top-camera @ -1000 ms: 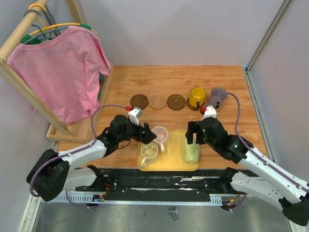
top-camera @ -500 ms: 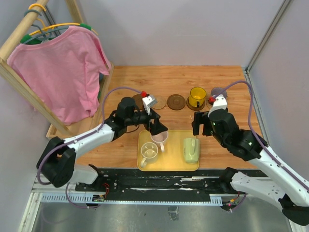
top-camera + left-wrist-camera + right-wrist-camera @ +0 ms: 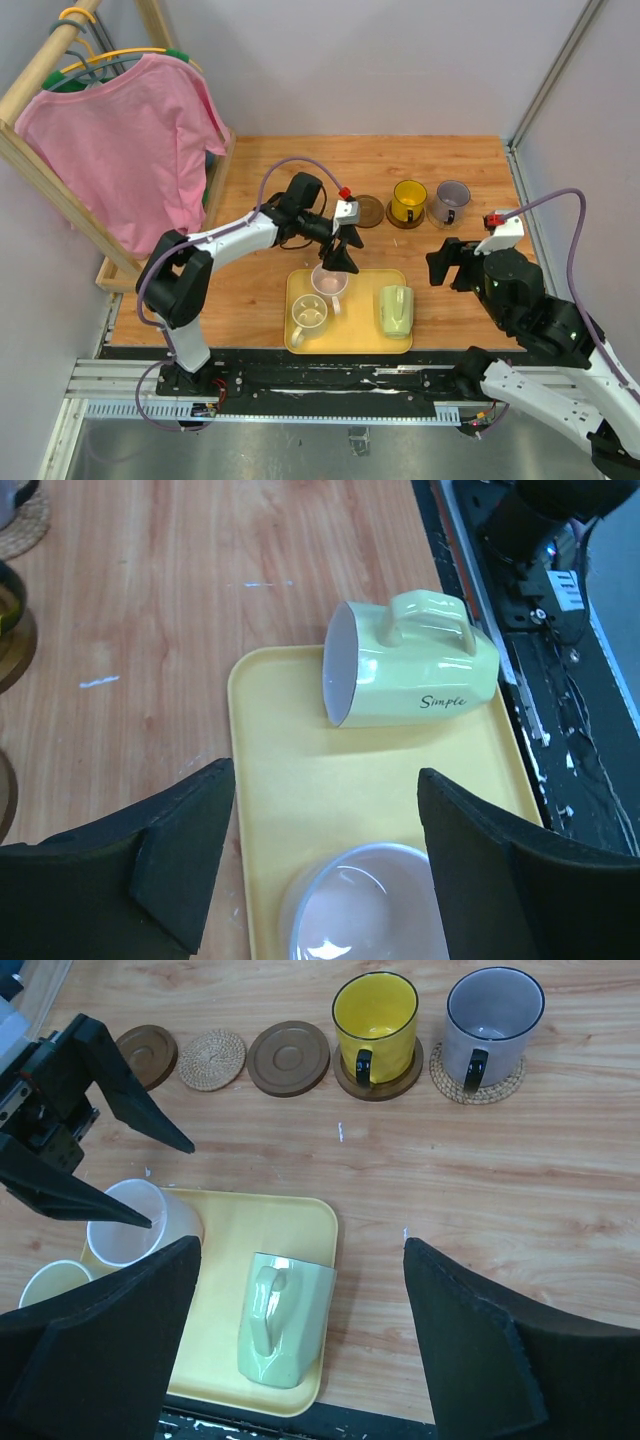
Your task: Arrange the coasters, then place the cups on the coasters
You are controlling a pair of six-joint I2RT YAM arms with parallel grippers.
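Left gripper [image 3: 338, 262] passes over the pink cup [image 3: 330, 281] at the tray's [image 3: 360, 292] far edge, jaws apart, while the right gripper [image 3: 300, 1250] is likewise spread and empty.

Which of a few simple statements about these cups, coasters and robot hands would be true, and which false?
1. The yellow cup stands on a dark coaster. True.
2. The green cup stands upright on the yellow tray. False: it lies on its side there.
3. Three coasters in the row carry no cup. True.
4. The right gripper holds the grey cup. False: its jaws are open and empty, and the grey cup sits on a woven coaster.
5. The left gripper is passing open over the pale pink cup on the tray. True.
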